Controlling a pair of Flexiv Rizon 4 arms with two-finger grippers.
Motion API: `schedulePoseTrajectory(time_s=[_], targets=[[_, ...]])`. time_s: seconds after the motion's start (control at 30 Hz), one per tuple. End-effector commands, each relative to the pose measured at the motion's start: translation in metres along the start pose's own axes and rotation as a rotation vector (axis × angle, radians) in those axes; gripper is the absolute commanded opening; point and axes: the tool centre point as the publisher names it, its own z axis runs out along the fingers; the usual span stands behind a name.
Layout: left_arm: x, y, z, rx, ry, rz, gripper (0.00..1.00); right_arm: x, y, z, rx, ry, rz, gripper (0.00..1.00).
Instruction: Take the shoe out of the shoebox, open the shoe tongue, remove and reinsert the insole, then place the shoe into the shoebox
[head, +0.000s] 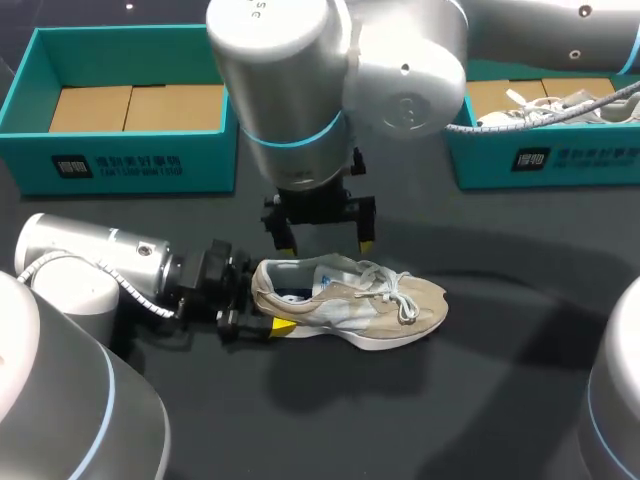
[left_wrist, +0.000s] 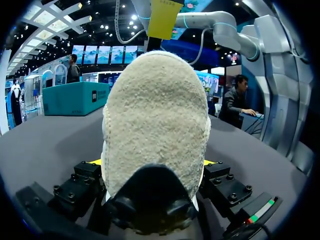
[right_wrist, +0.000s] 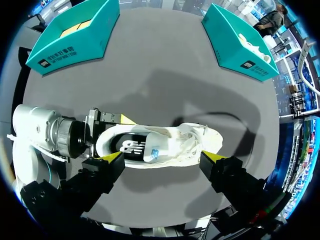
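Centre frame, the beige-and-white mesh sneaker (head: 350, 305) lies on the dark surface (head: 480, 400); the left claw (head: 265, 302) clamps its heel, and the right claw (head: 323, 245) hangs spread just above.

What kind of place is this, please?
Probably a robot work table for shoe packing: a left arm and right arm over a dark table, a shoe, a teal shoebox and a second shoebox.

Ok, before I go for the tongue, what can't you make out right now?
Left wrist view: the heel of the shoe fills the middle, hiding the rest of the shoe.
Head view: the left gripper has its far finger behind the heel.
Head view: the right arm covers part of the right shoebox.
Right wrist view: tongue lost among bunched laces; open or not, cannot tell.
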Motion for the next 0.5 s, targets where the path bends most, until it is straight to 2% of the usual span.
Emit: schedulePoseTrajectory(time_s=[0.03, 0.5], targets=[[0.001, 0.002, 0.002, 0.001, -0.001, 0.0, 0.0, 0.019, -0.008, 0.007, -0.012, -0.198, 0.323, 1.0], [0.001, 0.002, 0.002, 0.001, -0.001, 0.0, 0.0, 0.014, -0.014, 0.03, -0.038, -0.239, 0.396, 1.0]])
